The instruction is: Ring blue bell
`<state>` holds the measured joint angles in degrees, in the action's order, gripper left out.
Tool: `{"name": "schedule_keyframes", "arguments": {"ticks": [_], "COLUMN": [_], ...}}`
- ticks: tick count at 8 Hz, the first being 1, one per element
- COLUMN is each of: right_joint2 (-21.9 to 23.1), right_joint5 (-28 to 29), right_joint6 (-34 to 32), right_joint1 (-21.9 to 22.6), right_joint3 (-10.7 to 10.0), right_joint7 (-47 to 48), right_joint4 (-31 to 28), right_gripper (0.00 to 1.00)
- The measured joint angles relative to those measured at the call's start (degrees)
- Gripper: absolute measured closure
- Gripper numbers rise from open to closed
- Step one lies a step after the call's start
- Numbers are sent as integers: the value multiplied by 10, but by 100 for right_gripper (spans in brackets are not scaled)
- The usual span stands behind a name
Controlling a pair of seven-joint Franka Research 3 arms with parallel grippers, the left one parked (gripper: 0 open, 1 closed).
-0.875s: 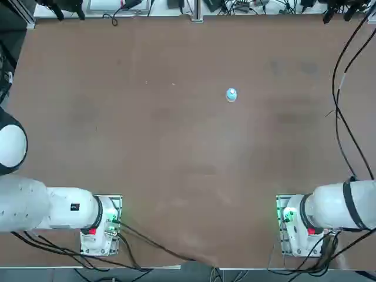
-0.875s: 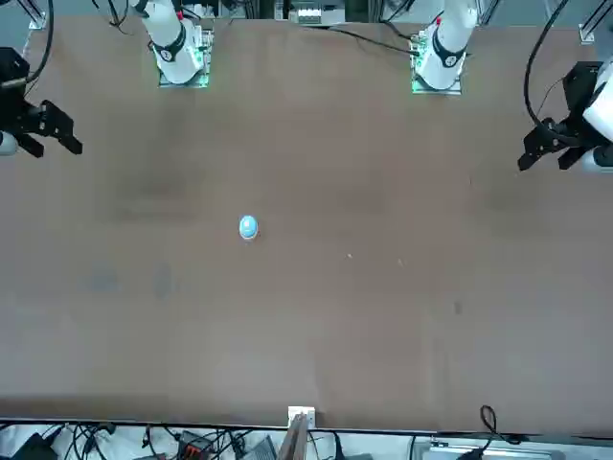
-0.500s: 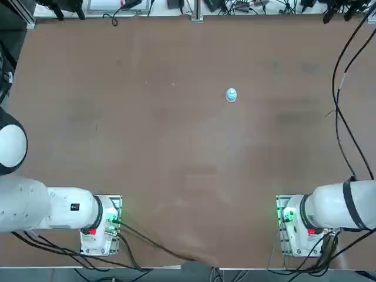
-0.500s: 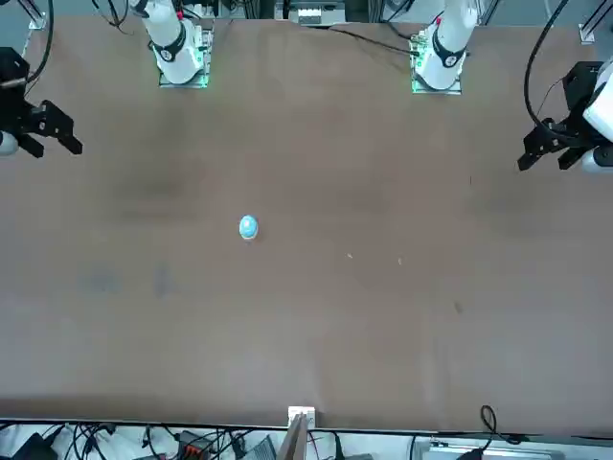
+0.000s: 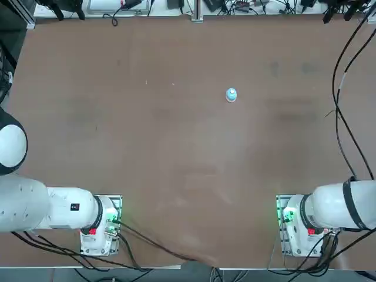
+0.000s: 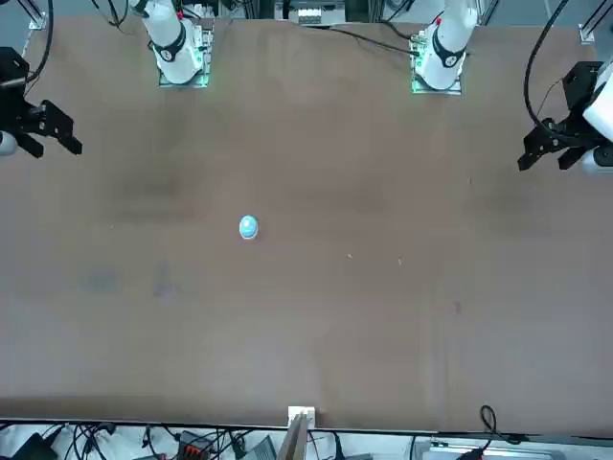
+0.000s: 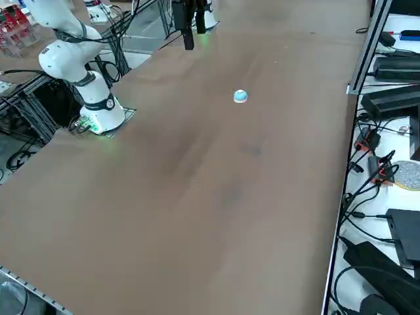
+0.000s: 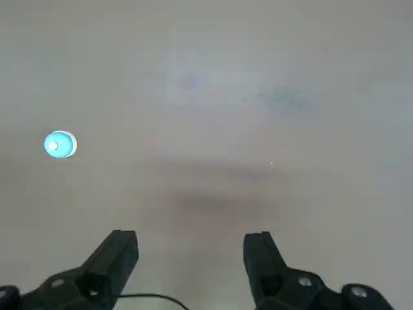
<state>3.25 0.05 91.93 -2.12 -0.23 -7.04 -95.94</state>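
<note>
We see a brown table (image 5: 176, 147) carrying only the blue bell (image 5: 231, 95), which sits well apart from our right gripper (image 8: 190, 258), whose fingers are spread.

The brown table (image 5: 176, 153) lay bare all around the blue bell (image 5: 231, 95), which stood alone toward the far middle, open from every side; the right gripper (image 8: 191, 248) hung high over the table's right edge, fingers spread with nothing between them, well apart from the bell; cables (image 5: 343, 106) trailed along the right edge, clear of the bell.
</note>
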Motion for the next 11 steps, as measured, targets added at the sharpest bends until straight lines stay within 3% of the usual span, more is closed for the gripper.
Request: {"name": "schedule_keyframes", "arguments": {"ticks": [10, 11], "right_joint2": [-18, -21], "right_joint5": [0, 0], "right_joint6": [-1, 0], "right_joint1": [1, 1], "right_joint3": [3, 5], "right_joint7": [14, 26], "right_joint4": [0, 1], "right_gripper": [0, 4]}}
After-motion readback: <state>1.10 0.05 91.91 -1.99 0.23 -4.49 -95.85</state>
